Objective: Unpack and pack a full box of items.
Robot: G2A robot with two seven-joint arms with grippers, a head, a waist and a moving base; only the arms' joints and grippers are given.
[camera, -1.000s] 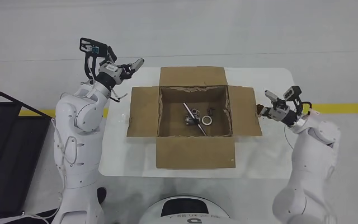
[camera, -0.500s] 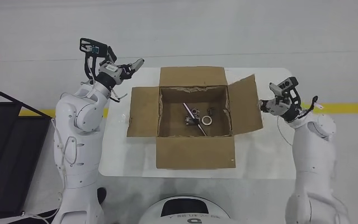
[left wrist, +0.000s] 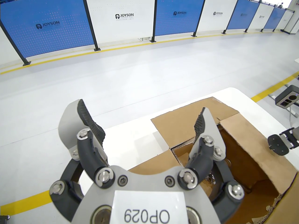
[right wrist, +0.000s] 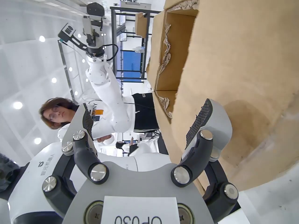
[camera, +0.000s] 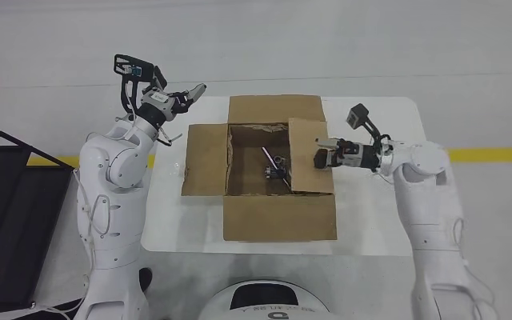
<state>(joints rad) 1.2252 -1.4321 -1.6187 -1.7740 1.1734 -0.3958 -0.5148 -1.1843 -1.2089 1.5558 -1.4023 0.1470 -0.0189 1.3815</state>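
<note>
The right gripper (right wrist: 147, 108) is spread wide with nothing between its jaws. The ribbed pad of one of its fingers (right wrist: 201, 117) seems to rest against the outer face of the right flap (camera: 309, 140), though from so close the contact is hard to confirm. From above, that flap is folded inward over the cardboard box (camera: 278, 218) and hides the right part of the interior. In the open remainder lie a thin pale rod (camera: 267, 152) and a small dark cluster of items (camera: 277, 169), too small to identify. The left flap (camera: 204, 160), the far flap (camera: 275, 108) and the near flap are all spread flat. The box sits at the middle of the white table (camera: 376, 228), its near flap close to the near edge. The left gripper (left wrist: 142, 107) is likewise released and empty. It hangs above the table's far left corner, apart from the box, with the far flap and a ragged inner corner of cardboard showing beyond its fingertips.
</note>
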